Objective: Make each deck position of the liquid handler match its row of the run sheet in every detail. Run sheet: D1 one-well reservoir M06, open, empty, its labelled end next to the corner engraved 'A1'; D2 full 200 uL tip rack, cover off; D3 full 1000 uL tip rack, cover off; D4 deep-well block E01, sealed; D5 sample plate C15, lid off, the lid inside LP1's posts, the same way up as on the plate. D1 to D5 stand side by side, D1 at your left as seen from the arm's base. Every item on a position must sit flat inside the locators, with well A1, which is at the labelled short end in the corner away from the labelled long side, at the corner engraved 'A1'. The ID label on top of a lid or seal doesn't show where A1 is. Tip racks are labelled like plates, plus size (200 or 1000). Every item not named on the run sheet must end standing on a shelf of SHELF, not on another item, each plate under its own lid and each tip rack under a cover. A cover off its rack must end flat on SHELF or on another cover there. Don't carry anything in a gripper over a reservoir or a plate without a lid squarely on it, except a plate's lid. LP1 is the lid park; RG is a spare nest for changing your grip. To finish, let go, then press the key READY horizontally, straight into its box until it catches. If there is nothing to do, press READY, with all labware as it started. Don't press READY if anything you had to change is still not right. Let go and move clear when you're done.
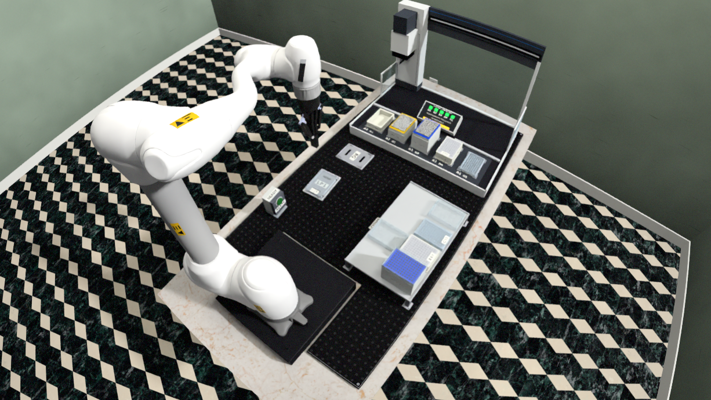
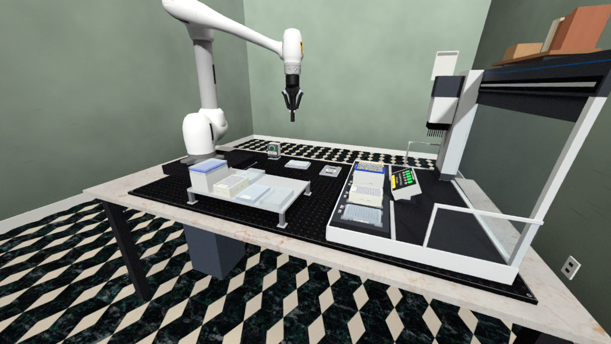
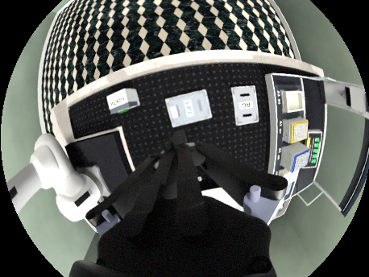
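Observation:
My gripper (image 1: 314, 140) is shut and empty, pointing down, high above the left edge of the black mat; it also shows in the exterior view (image 2: 292, 116) and the wrist view (image 3: 180, 138). On the deck stand a cream reservoir (image 1: 380, 119), a yellow-rimmed tip rack (image 1: 402, 126), a blue-rimmed tip rack (image 1: 426, 134), a white deep-well block (image 1: 448, 149) and a clear plate (image 1: 471, 163). A lid lies in the lid park LP1 (image 1: 322, 184). The nest RG (image 1: 352, 153) holds nothing. The READY box (image 1: 275, 202) with its green key stands near the arm's base.
SHELF (image 1: 407, 233) carries a blue-topped covered rack (image 1: 404, 271), a white plate (image 1: 419, 250), a bluish plate (image 1: 432, 233) and two clear lids or covers. The handler's gantry and pipetting head (image 1: 405, 37) rise behind the deck. A status panel (image 1: 439, 116) lies behind the row.

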Available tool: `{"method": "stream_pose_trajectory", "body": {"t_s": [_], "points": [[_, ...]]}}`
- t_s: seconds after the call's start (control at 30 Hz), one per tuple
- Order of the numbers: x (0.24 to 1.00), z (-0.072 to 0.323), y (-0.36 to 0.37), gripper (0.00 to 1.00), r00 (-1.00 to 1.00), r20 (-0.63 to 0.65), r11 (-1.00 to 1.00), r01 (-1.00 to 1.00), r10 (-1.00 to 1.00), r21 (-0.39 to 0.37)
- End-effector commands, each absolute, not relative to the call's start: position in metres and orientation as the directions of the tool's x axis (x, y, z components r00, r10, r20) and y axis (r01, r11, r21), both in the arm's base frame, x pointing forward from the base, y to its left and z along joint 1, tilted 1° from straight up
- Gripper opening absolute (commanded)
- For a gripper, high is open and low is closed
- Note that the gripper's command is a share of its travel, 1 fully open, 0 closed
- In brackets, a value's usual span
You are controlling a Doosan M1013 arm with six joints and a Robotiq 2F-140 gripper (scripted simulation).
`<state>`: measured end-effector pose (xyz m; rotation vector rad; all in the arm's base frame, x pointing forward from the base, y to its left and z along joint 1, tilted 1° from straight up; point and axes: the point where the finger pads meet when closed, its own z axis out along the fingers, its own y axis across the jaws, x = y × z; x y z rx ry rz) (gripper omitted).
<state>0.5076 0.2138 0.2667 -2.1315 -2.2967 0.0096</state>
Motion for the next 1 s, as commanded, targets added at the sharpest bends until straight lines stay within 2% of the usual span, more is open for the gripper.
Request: {"method": "stream_pose_trajectory", "body": {"t_s": [0.0, 0.97], "points": [[0.491, 0.268, 0.214, 0.1, -0.074, 0.003, 0.074, 0.997, 0.997, -0.009], [0.366, 0.269, 0.216, 0.1, -0.074, 0.003, 0.074, 0.997, 0.997, -0.009]]}}
